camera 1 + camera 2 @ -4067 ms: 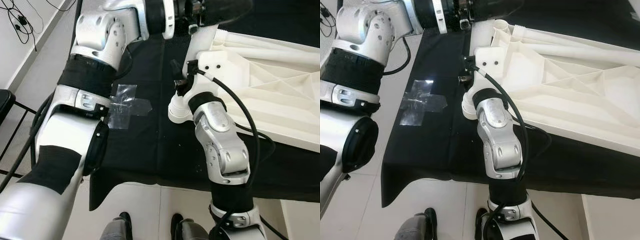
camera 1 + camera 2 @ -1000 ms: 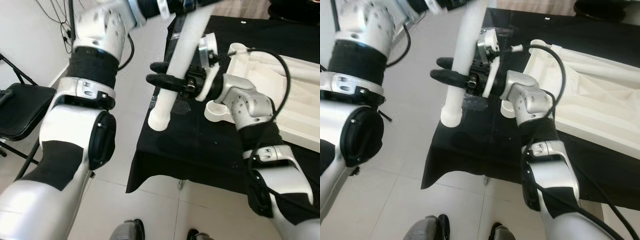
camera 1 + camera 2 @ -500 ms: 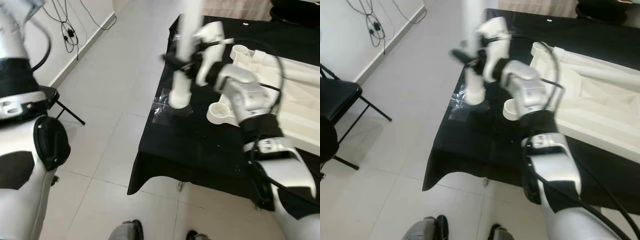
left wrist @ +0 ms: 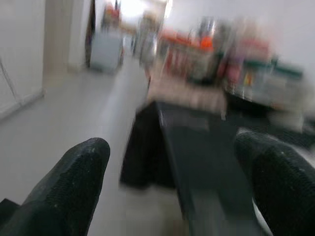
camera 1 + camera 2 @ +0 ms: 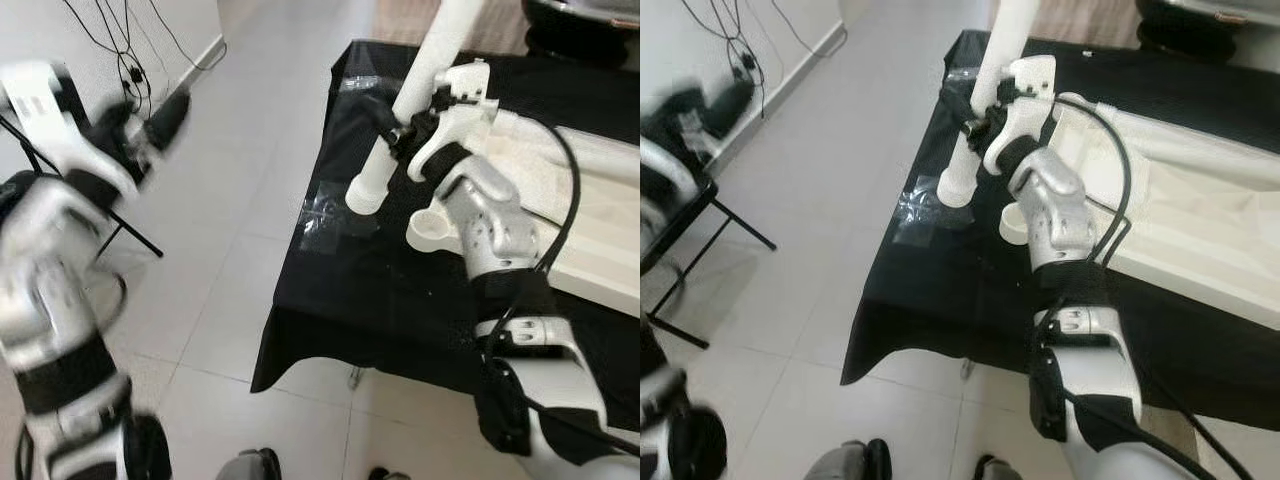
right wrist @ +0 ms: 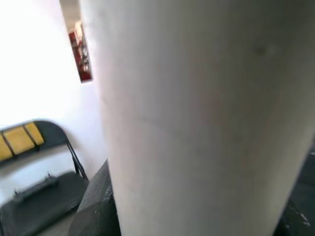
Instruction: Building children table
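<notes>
A long white table leg [image 5: 405, 110] slants over the black-clothed table [image 5: 380, 300], its lower end hanging above the left part of the cloth. My right gripper [image 5: 392, 128] is shut on its middle; in the right wrist view the leg [image 6: 197, 113] sits close to the lens with a black finger [image 6: 93, 206] beside it. The white tabletop [image 5: 1180, 200] lies upside down on the right, with a round leg socket [image 5: 430, 228] at its near corner. My left gripper [image 4: 177, 187] is open, holds nothing, and is out over the floor to the left [image 5: 160, 112], blurred.
A patch of clear tape [image 5: 335, 215] is stuck on the cloth near the table's left edge. A black folding chair [image 5: 670, 230] stands on the tiled floor at the left, and cables [image 5: 130, 50] run along the wall.
My left gripper has let go of the leg and swung out left, off the table. The right gripper keeps the leg and has tilted it. The camera has also shifted.
</notes>
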Available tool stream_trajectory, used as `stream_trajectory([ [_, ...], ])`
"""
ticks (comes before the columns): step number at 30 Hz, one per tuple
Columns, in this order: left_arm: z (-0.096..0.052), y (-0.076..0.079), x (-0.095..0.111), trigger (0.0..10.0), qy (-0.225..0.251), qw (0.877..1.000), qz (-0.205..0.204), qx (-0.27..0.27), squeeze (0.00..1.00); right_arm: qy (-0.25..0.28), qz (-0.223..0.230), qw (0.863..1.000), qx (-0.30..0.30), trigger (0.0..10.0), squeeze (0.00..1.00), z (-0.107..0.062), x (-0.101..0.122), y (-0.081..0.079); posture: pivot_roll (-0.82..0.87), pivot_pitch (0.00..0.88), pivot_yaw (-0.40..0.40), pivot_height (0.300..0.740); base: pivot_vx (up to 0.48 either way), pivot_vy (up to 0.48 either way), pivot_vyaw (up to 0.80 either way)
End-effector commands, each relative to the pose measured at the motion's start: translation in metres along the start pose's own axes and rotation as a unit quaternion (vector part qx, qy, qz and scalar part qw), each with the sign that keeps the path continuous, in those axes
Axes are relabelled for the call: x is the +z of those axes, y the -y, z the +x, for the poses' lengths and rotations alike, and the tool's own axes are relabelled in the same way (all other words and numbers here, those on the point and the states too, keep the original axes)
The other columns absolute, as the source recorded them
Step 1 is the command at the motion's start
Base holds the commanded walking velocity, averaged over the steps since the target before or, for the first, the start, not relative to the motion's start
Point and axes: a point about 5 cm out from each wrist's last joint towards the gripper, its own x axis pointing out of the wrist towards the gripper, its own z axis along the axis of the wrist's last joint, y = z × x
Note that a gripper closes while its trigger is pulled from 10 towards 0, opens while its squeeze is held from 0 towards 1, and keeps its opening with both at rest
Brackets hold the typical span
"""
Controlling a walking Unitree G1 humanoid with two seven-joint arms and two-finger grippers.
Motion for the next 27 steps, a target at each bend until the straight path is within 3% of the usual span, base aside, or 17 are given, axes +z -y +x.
stream_trajectory([
  [1, -0.002, 0.016, -0.012, 10.0, -0.022, 1.0, -0.006, -0.011, 0.0, 0.005, 0.007, 1.0, -0.007, 10.0, 0.0, -0.001, -0.001, -0.008, 0.06, 0.116, -0.036, 0.74, 0.0, -0.48, 0.0],
  [4, -0.015, 0.031, -0.046, 10.0, -0.079, 0.997, -0.011, 0.007, 0.0, -0.002, 0.026, 0.999, -0.028, 10.0, 0.0, -0.007, -0.011, -0.02, 0.05, 0.116, -0.04, 0.74, 0.0, 0.0, 0.0],
  [7, -0.019, 0.034, -0.053, 10.0, -0.093, 0.996, -0.003, 0.01, 0.0, -0.005, 0.031, 0.999, -0.031, 10.0, 0.0, -0.009, -0.013, -0.023, 0.05, 0.116, -0.04, 0.74, 0.0, 0.0, 0.0],
  [9, -0.031, 0.04, -0.072, 10.0, -0.13, 0.991, 0.018, 0.013, 0.0, -0.038, 0.063, 0.997, -0.025, 10.0, 0.0, -0.014, -0.024, -0.035, 0.05, 0.115, -0.043, 0.74, 0.0, 0.0, 0.0],
  [13, -0.049, 0.045, -0.088, 10.0, -0.156, 0.987, 0.035, 0.026, 0.0, -0.073, 0.066, 0.994, -0.037, 10.0, 0.0, -0.023, -0.033, -0.047, 0.04, 0.115, -0.046, 0.74, 0.0, 0.0, 0.0],
  [19, -0.057, 0.045, -0.091, 10.0, -0.159, 0.985, 0.051, 0.038, 0.0, -0.069, 0.057, 0.995, -0.043, 10.0, 0.0, -0.036, -0.037, -0.056, 0.04, 0.114, -0.047, 0.74, 0.0, 0.0, 0.0],
  [27, -0.045, 0.051, -0.075, 10.0, -0.116, 0.991, 0.057, 0.022, 0.0, -0.056, 0.046, 0.997, -0.04, 10.0, 0.0, -0.04, -0.031, -0.06, 0.04, 0.113, -0.04, 0.74, 0.302, 0.0, -0.65],
])
